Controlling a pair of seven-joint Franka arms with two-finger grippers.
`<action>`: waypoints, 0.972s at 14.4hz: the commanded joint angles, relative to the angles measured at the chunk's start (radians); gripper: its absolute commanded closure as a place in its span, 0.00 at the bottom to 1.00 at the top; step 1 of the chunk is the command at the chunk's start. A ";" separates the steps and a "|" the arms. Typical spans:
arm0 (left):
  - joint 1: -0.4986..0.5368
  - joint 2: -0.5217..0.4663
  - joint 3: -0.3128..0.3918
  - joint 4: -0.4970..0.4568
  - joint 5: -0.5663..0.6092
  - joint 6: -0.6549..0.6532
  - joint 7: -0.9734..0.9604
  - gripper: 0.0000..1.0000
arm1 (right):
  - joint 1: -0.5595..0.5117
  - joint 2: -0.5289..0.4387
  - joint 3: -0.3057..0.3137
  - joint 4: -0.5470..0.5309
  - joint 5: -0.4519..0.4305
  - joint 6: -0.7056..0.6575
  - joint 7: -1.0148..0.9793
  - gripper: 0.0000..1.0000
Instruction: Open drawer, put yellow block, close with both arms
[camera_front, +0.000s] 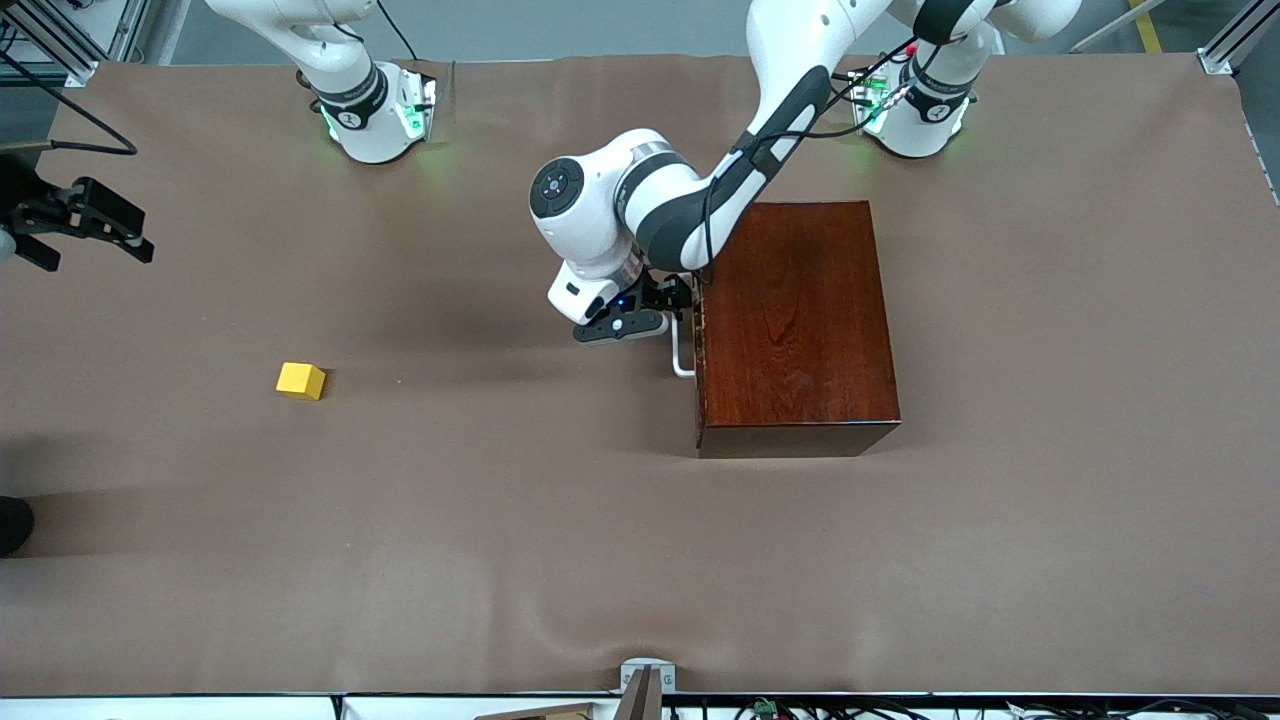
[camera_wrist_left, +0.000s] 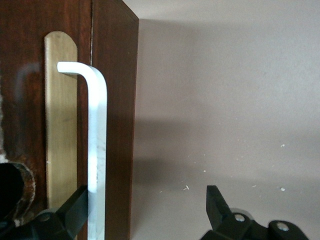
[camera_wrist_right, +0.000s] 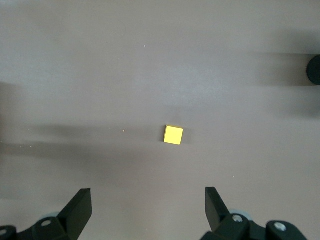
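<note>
drawer (camera_front: 700, 330) sits shut in the dark box (camera_front: 795, 325), center-right of frame; left end effector (camera_wrist_left: 150, 212) spread around its white handle (camera_wrist_left: 97, 150), arm bent down. yellow block (camera_front: 301, 380) lies mid-left on the desk (camera_front: 500, 550), below the released right end effector (camera_wrist_right: 148, 210).

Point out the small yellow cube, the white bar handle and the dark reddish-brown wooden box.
small yellow cube (camera_front: 301, 380): front view, top face.
white bar handle (camera_wrist_left: 97, 140): left wrist view, middle of the bar.
dark reddish-brown wooden box (camera_front: 800, 310): front view, top panel.
</note>
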 joint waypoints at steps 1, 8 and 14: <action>-0.008 0.036 -0.008 0.041 0.004 0.122 -0.060 0.00 | -0.012 0.002 0.007 0.008 0.012 -0.007 0.009 0.00; -0.019 0.034 -0.020 0.042 -0.034 0.271 -0.140 0.00 | -0.012 0.002 0.007 0.008 0.012 -0.005 0.009 0.00; -0.042 0.048 -0.018 0.042 -0.034 0.381 -0.182 0.00 | -0.015 0.004 0.006 0.007 0.012 -0.005 0.009 0.00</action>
